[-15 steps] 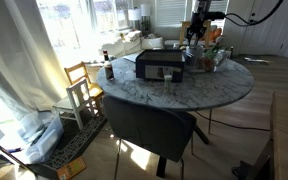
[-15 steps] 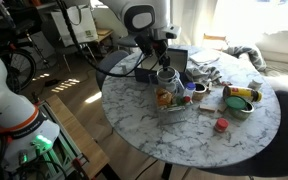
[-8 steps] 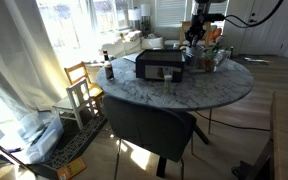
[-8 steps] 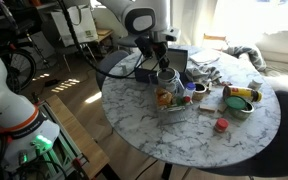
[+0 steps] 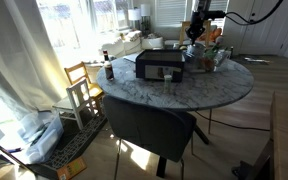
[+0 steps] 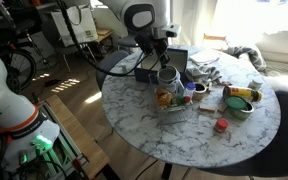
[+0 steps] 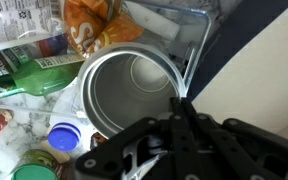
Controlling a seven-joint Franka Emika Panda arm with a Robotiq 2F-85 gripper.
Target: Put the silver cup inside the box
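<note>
The silver cup [image 7: 129,88] fills the wrist view, seen from above with its mouth open and hollow. My gripper [image 7: 181,99] is shut on the cup's right rim, fingers pressed together over the wall. In an exterior view the gripper [image 6: 163,66] hangs over the cup [image 6: 167,79], which stands among clutter beside the black box [image 6: 144,70]. The box [image 5: 161,66] lies near the middle of the round table, and the gripper [image 5: 196,37] is just beyond its far end. The cup itself is too small to make out there.
Around the cup lie a green bottle [image 7: 29,78], a snack bag [image 7: 94,25], bottle caps [image 7: 62,134] and jars. A bowl [image 6: 241,97] and a red lid [image 6: 221,125] sit further out. A dark bottle [image 5: 109,71] and a chair [image 5: 149,125] flank the marble table [image 5: 184,95].
The jaws have closed onto the cup's rim over the last second. The arm and the cup have hardly shifted.
</note>
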